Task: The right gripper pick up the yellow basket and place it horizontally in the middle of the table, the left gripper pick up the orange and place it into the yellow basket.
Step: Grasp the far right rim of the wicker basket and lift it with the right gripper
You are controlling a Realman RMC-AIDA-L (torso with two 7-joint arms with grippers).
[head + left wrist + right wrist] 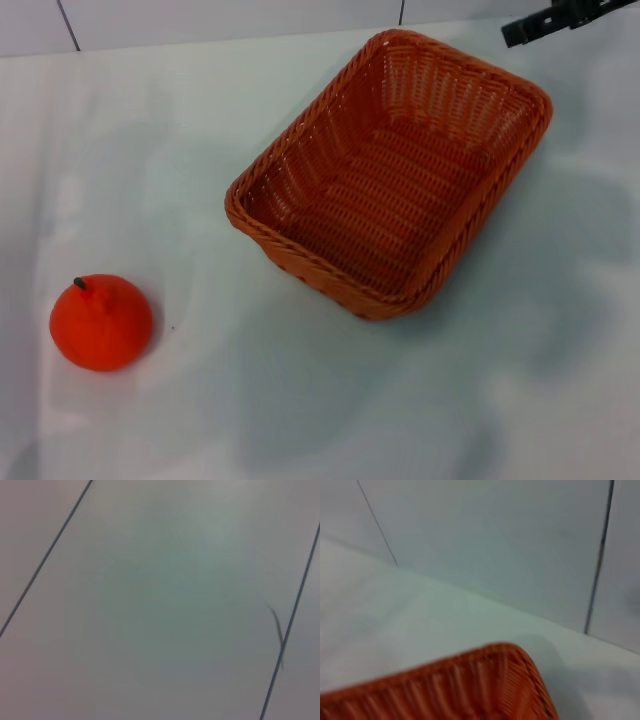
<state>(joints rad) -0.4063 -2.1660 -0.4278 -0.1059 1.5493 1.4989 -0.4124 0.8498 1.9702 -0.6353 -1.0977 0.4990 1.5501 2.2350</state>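
Note:
The basket [390, 175], orange-brown woven wicker, stands empty on the white table [300, 400], right of the middle, turned at a slant. One rounded corner of it shows in the right wrist view [485, 685]. The orange [101, 322] with its short dark stem sits on the table at the near left, well apart from the basket. A black part of my right gripper [545, 20] shows at the far right, just beyond the basket's far corner and apart from it. My left gripper is out of view; the left wrist view shows only a pale panelled surface.
A white tiled wall [250, 18] with dark seams runs behind the table's far edge, also in the right wrist view [495, 540]. Bare tabletop lies between the orange and the basket and along the near side.

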